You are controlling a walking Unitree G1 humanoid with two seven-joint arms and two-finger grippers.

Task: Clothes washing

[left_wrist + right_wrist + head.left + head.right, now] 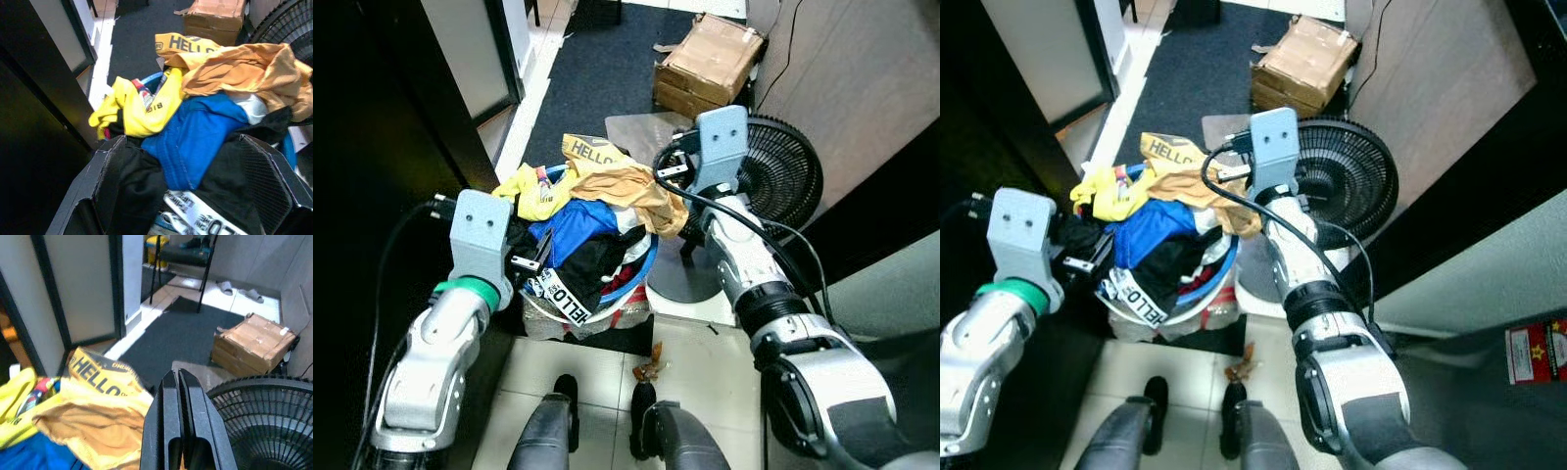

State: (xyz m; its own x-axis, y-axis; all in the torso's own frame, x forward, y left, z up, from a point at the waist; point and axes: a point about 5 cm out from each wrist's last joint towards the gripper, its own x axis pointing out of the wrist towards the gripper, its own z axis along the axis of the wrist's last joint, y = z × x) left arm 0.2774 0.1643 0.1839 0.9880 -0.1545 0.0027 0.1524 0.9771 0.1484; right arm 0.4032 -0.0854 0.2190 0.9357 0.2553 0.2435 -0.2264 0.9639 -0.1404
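The left claw (186, 161) stands wide, its fingers (266, 176) set on either side of the blue and black clothes in the heaped laundry basket (641, 269) on the floor. The right claw (180, 401) is pressed narrow with nothing between its fingers, poised over the orange garment (631, 186) beside the black fan (783, 176). A cardboard box (710, 64) sits beyond on the dark mat (597, 69).

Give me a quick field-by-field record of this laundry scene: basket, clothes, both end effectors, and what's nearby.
Basket: blue-rimmed laundry basket, overfilled, on the floor
Clothes: orange garment on top, yellow shirt, blue garment, black clothes lower down
Left end effector: open, fingers either side of the pile
Right end effector: shut, at the orange garment
Nearby: black fan beside basket, cardboard box behind
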